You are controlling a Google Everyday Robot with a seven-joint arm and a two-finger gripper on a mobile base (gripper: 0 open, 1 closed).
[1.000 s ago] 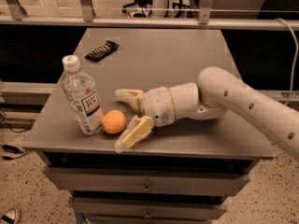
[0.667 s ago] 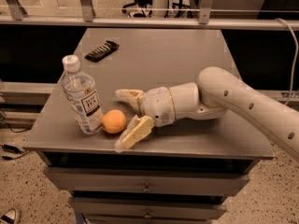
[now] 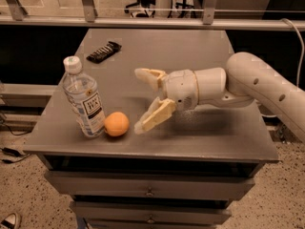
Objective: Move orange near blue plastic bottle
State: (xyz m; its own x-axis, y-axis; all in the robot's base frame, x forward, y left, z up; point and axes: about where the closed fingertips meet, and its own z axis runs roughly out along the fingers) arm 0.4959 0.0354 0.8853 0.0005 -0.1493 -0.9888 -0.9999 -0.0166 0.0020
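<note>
The orange (image 3: pixel 116 124) rests on the grey table top (image 3: pixel 200 61) near the front left, touching or almost touching the base of the blue plastic bottle (image 3: pixel 84 98), which stands upright to its left with a white cap. My gripper (image 3: pixel 141 99) is to the right of the orange, a little above the table, open and empty. One finger points toward the back and the other reaches down toward the front; the orange lies clear of both, a short gap to the left.
A dark flat wrapped bar (image 3: pixel 104 51) lies at the back left of the table. The table's front edge runs just below the orange. A metal railing (image 3: pixel 157 20) crosses behind the table. Drawers sit below the top.
My gripper has pulled back to the right and risen slightly, leaving a gap between its fingers and the orange. The orange and bottle have stayed put.
</note>
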